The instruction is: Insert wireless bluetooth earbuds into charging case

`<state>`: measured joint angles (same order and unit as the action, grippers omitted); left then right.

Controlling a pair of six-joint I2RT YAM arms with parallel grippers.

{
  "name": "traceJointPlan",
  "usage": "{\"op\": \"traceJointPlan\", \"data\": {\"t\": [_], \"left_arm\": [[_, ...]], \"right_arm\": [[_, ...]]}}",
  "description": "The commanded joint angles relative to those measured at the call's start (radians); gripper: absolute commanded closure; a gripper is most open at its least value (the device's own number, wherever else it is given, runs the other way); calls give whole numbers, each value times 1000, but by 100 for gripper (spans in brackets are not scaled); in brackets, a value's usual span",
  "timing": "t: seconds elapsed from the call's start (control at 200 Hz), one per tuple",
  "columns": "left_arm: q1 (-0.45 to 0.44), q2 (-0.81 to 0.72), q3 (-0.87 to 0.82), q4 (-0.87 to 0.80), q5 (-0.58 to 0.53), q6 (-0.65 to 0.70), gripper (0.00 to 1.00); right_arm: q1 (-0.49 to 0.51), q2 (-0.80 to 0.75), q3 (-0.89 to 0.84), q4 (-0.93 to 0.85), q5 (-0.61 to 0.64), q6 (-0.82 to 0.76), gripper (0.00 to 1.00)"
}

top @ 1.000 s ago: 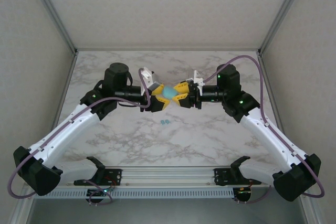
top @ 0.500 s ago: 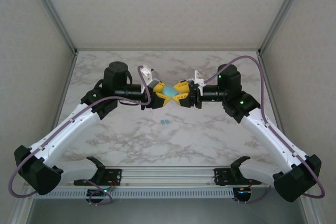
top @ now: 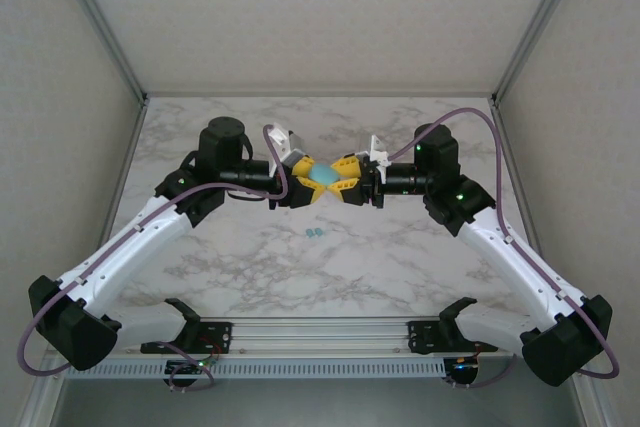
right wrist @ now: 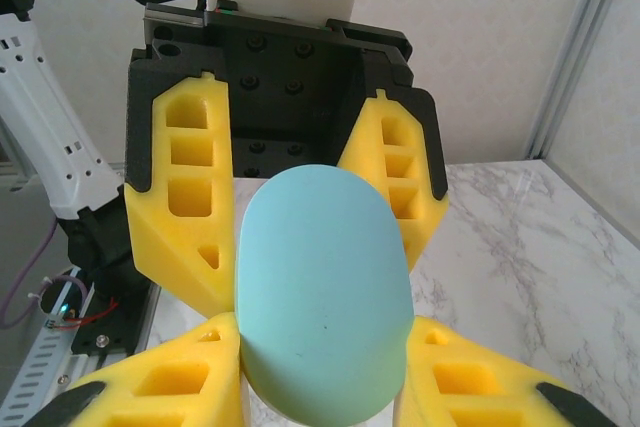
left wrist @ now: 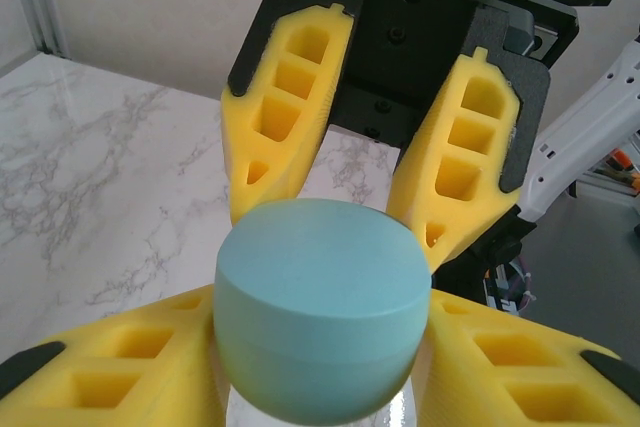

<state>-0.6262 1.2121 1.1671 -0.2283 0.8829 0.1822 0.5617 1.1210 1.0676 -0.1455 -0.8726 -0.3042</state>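
My left hand [top: 304,185] and right hand [top: 342,185] clamped the case [top: 322,177]; uneven pulling risked dropping it onto earbuds [top: 315,233] at 6 o'clock.

The case [top: 322,177] is a plain pale teal-blue. The two earbuds [top: 315,233] are the same teal. The left gripper [top: 308,180] and right gripper [top: 337,180] have yellow fingers [left wrist: 285,117] on black mounts. The table [top: 400,257] is white marble with grey veins. The arms [top: 130,247] are white with black joints, and their cables [top: 465,109] are purple. The walls [top: 320,17] are pale beige.
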Motion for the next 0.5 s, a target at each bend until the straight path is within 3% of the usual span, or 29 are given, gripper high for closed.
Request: {"op": "traceJointPlan", "data": {"t": [0.0, 0.16, 0.496], "left_arm": [[2, 7, 32, 22, 39, -10, 52], [1, 15, 39, -2, 45, 9, 53], [1, 19, 39, -31, 40, 45, 71]], "right_arm": [[10, 0, -2, 18, -11, -19, 67], [13, 10, 8, 13, -20, -21, 67], [12, 23, 18, 2, 19, 0, 60]]}}
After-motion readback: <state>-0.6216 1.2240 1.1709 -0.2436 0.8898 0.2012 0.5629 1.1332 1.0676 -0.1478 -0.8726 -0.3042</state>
